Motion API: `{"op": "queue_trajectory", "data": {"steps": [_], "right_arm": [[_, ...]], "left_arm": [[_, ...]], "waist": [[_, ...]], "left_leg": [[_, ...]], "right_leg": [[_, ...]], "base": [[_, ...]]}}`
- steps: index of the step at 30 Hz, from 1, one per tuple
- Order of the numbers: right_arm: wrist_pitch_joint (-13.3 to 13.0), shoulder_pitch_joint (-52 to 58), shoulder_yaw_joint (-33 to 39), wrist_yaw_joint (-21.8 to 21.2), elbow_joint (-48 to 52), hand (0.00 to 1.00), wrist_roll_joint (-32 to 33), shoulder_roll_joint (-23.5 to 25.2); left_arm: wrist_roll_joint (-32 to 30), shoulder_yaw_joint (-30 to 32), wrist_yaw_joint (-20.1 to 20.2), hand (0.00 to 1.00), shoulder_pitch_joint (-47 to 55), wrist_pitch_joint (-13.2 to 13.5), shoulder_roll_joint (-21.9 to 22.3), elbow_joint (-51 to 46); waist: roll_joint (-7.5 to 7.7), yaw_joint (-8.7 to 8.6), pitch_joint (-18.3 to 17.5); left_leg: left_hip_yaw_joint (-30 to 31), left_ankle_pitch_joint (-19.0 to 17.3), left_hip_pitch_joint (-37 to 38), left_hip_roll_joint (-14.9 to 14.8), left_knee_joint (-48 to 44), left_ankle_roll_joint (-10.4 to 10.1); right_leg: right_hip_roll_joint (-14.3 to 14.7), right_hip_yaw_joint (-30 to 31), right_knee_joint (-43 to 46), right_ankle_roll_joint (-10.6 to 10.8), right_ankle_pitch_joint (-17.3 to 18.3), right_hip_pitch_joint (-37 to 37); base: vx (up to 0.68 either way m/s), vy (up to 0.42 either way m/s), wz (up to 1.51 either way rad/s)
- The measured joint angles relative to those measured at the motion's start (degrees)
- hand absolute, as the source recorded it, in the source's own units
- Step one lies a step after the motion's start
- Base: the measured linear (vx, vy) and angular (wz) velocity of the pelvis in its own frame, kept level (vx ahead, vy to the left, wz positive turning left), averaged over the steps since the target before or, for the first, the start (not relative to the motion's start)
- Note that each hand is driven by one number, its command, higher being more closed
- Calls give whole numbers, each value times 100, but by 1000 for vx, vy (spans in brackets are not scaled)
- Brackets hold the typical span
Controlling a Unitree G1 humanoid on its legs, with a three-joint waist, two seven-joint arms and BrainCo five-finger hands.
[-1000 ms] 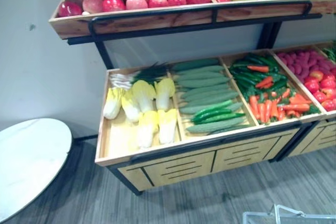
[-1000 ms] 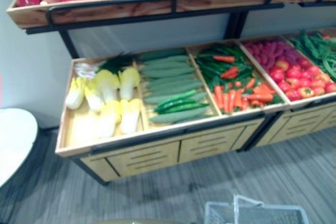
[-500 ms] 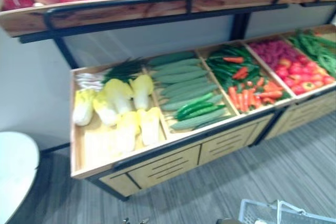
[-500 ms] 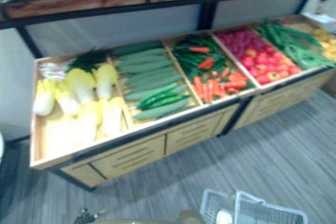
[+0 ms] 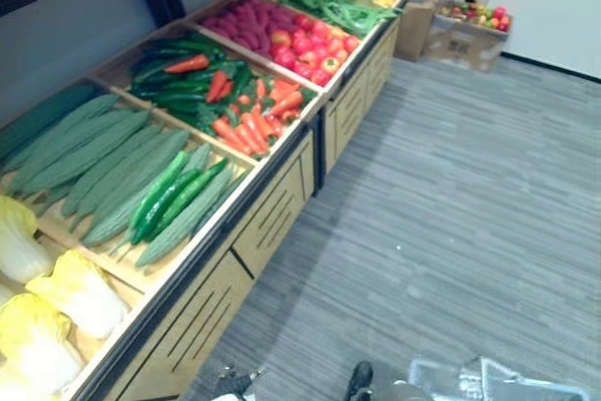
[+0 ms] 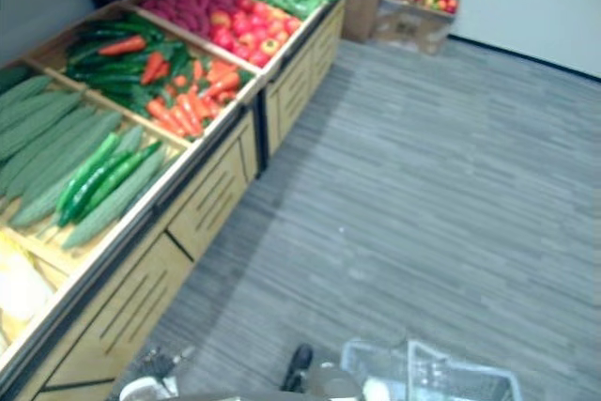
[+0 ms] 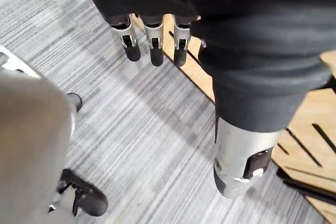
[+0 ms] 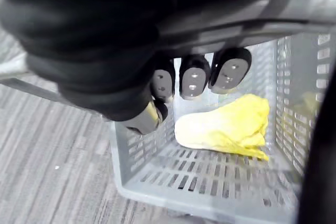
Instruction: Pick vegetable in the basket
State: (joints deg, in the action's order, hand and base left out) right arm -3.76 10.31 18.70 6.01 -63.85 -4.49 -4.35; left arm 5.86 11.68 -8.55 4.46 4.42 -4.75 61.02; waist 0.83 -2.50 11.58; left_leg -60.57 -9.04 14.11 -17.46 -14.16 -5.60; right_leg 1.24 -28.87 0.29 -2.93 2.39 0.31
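Even, bright indoor light; soft shadow on the floor (image 5: 315, 232) beside the produce stand (image 5: 272, 218).

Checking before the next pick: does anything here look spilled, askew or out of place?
Nothing stands out. The cucumbers and carrots lie tidy in their bins. One cabbage lies in the grey basket, whose handle the right hand grips. A box of fruit stands on the floor by the wall.
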Motion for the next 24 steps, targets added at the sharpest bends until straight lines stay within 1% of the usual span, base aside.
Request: {"op": "queue_trajectory", "data": {"steps": [1,2,3,4,5,6,7,9,10,11,12,13,14,15,17,18,19,20,21,22,23,24], "right_arm": [[1,-6,-3,-9,0,100,2,19],[-5,-13,-11,1,5,100,1,32],[-38,-29,-48,6,34,100,1,10],[-52,-63,-126,11,45,100,-1,-37],[-55,-94,-130,13,46,100,-4,-65],[-54,-144,-134,18,39,100,-5,-132],[-50,-231,-140,51,25,100,-1,-234],[-58,-359,-223,79,0,100,-7,-401],[-96,-440,-331,85,2,100,-28,-488],[-154,-489,-366,83,5,100,-67,-517],[-250,-584,-426,83,19,100,-180,-540],[-302,-621,-544,87,45,100,-193,-538],[-320,-624,-599,85,61,100,-196,-535],[-332,-600,-682,89,75,100,-196,-528],[-316,-522,-804,92,132,100,-190,-517],[-289,-409,-798,95,266,100,-172,-526],[-194,-383,-783,106,247,100,-173,-405],[-192,-342,-773,107,252,100,-170,-360],[-185,-186,-771,109,253,100,-154,-282],[-179,-73,-742,125,255,100,-145,-237],[-175,122,-723,137,223,100,-129,-183],[-192,181,-686,148,241,100,-152,-165]], "left_arm": [[-4,-9,0,0,-1,1,-19,-7],[-14,-19,0,0,1,2,-39,-11],[-69,-36,9,0,-5,4,-44,-24],[-139,-64,26,0,-6,12,-42,-77],[-131,-66,30,0,-16,20,-30,-93],[-73,-63,7,0,-16,20,-14,-132],[-34,-52,-21,0,16,21,8,-188],[-40,-53,-30,0,103,74,13,-231],[-43,-51,-47,0,206,163,12,-276],[-42,-49,-66,0,266,198,7,-282],[-35,-29,-120,0,350,229,13,-255],[-30,-7,-178,0,429,237,22,-235],[-29,-8,-203,0,447,238,28,-230],[-32,-7,-243,0,460,242,56,-227],[-55,-8,-246,0,469,260,112,-232],[-97,-24,-236,0,476,267,279,-236],[-179,11,-222,0,467,297,292,-233],[-208,5,-223,0,473,313,289,-257],[-227,-1,-223,0,508,308,266,-262],[-227,-4,-221,0,547,311,231,-287],[-223,-48,-207,0,582,326,145,-272],[-224,-84,-178,0,605,338,160,-263]], "waist": [[14,-19,8],[21,-41,10],[13,-38,6],[-15,-41,9],[-22,-42,22],[29,-32,55],[7,-17,59],[-26,60,57],[-43,133,52],[-48,137,50],[-55,156,45],[-55,159,45],[-55,162,45],[-82,154,29],[-172,152,-9],[-537,159,-168],[-537,319,-159],[-527,314,-161],[-464,252,-201],[-351,246,-264],[-102,262,-393],[-193,248,-448]], "left_leg": [[0,6,-34,-78,-173,-5],[9,14,-133,-301,-691,6],[100,79,-291,-584,-1355,106],[522,231,-559,-834,-2024,328],[829,241,-736,-870,-2261,403],[1476,137,-938,-705,-2349,325],[2321,-58,-1110,-311,-2288,264],[3300,-294,-1213,329,-1989,221],[3835,-376,-1248,688,-1658,212],[4118,-388,-1284,825,-1469,208],[4672,-430,-1315,1066,-1021,236],[5179,-450,-1327,1225,-592,268],[5375,-454,-1335,1269,-436,271],[5630,-454,-1357,1277,-221,271],[5699,-468,-1365,1168,96,294],[5669,-544,-1435,819,452,434],[5369,-494,-1392,711,399,124],[5312,-491,-1328,693,419,122],[5308,-478,-1152,755,522,132],[5309,-467,-1066,865,608,142],[5317,-473,-1007,1068,680,133],[5311,-464,-997,1050,720,145]], "right_leg": [[4,20,2,-8,6,-14],[13,84,4,-27,19,-44],[15,148,5,-34,23,-63],[38,342,27,-33,23,-72],[42,490,65,-29,20,-84],[40,787,134,-11,8,-126],[32,1186,175,-13,9,-127],[51,1783,180,-10,7,-143],[88,2163,172,-10,8,-214],[114,2326,146,-9,7,-255],[170,2602,60,31,-19,-326],[224,2821,-43,73,-46,-376],[245,2917,-61,99,-63,-411],[285,3005,-123,176,-113,-456],[408,3067,-130,225,-145,-533],[649,3022,-93,214,-206,-627],[649,2902,787,-86,-80,-1040],[623,2856,1419,-188,28,-1210],[416,2841,2292,-102,160,-1269],[230,2898,2363,122,380,-1188],[63,2998,2090,224,886,-1032],[82,2985,1978,214,913,-1033]], "base": [[-101,-39,-29],[-92,-33,-54],[-76,-48,-69],[-43,-42,-62],[-24,-30,-56],[-35,23,-75],[-36,38,-98],[-42,51,-133],[-48,47,-147],[-49,48,-169],[-24,46,-160],[-19,45,-151],[-34,61,-126],[-51,59,-104],[-91,99,-86],[-81,136,-86],[-28,108,-81],[82,107,-53],[114,93,-5],[166,101,9],[156,65,5],[156,48,-3]]}}
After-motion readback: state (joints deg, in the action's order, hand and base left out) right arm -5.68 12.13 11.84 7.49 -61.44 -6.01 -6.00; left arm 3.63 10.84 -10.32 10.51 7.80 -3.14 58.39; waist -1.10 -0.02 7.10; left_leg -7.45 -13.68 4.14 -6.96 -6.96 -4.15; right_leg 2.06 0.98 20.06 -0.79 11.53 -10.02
